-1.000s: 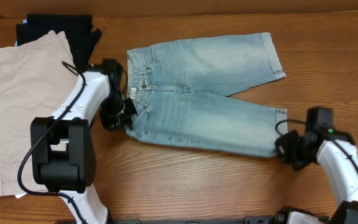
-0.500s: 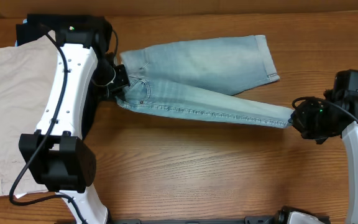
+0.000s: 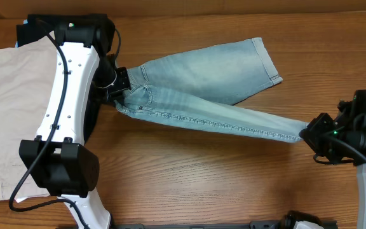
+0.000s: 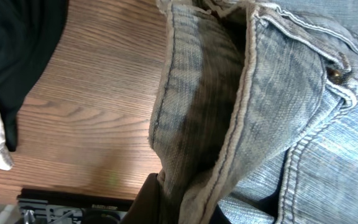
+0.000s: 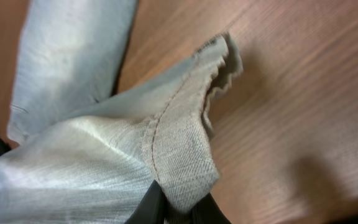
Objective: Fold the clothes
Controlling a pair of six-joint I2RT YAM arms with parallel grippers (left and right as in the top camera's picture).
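From overhead, the denim jeans (image 3: 196, 89) lie across the middle of the table (image 3: 202, 184), stretched on a slant between my two arms. My left gripper (image 3: 121, 89) is clamped on the waist end, though its own black body hides most of the pinch. My right gripper (image 3: 309, 133) is closed on the tip of the long, narrow leg near the right edge, where its body is partly cut off. The other leg fans out toward the top. The beige shorts (image 3: 14, 102) sit at the far left, and the black garment (image 3: 23, 30) shows only in slivers around my left arm. In my left wrist view, the denim (image 4: 229, 124) fills the middle and right of the frame, bunched and folded, and my left gripper (image 4: 179, 208) is shut on the cloth at the bottom edge with the fingers mostly buried. I cannot tell how many layers are caught. In my right wrist view, the leg hem (image 5: 179, 149) is pinched in my right gripper (image 5: 176, 211), of which only dark finger bases show; the background denim is blurred
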